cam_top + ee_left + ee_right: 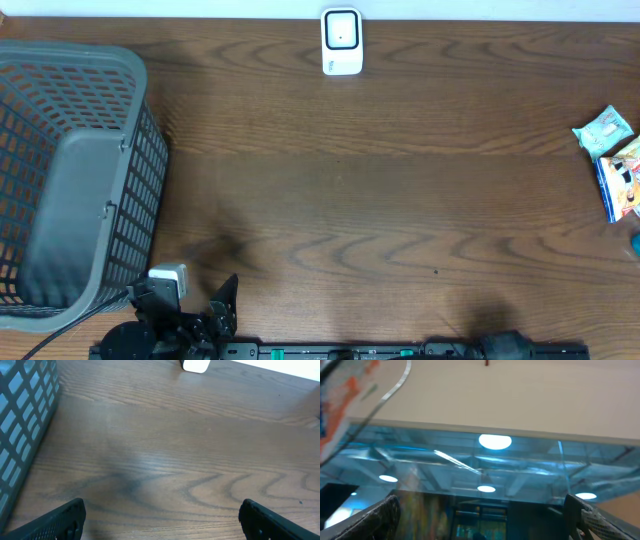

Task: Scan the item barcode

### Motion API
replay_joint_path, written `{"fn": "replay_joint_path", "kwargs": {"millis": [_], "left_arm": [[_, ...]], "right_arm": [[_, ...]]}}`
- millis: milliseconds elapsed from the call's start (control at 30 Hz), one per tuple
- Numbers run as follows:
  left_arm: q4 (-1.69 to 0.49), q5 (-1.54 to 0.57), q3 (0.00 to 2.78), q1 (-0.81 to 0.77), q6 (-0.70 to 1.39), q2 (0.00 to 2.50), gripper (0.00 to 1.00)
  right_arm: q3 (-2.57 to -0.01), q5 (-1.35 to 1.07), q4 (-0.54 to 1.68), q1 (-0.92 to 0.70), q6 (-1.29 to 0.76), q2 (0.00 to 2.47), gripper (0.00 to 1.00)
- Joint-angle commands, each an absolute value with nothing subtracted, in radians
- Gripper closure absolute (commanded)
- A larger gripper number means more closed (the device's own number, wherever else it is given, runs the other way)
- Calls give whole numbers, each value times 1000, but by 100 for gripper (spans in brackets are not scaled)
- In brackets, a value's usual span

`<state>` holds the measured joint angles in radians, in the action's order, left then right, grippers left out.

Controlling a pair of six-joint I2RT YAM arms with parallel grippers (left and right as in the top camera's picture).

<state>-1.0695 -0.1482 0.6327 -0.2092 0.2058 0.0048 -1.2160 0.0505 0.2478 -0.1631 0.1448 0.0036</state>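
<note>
Two arms are raised at the near edge of the table [400, 200]: left arm [170, 325] by the near-left corner, right arm [500, 345] right of centre. Left gripper [160, 522]: jaws spread wide, nothing between them, bare wood beneath. Right gripper [480, 522]: jaws likewise wide apart and empty, its wrist camera tipped up towards ceiling lights [495, 441].

Items: pale green packet [605, 130] and blue-and-orange packet [625, 178] lie touching each other at the right edge, well apart from both grippers. Barcode cannot be made out. White scanner [341, 42] stands at the middle of the far edge. Grey mesh basket [90, 60] sits along the left edge, from the far-left corner down towards the left arm.
</note>
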Motion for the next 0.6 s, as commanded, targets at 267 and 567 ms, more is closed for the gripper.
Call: {"fn": "replay_joint_path", "kwargs": {"millis": [267,567], "left_arm": [[-1068,-149,638,-205,204,5,2],[-1068,-149,638,-205,204,5,2]], "right_arm": [[-1211,152,630,-159,128,7,1],[-1211,152,1322,-159,128,7,1]]}}
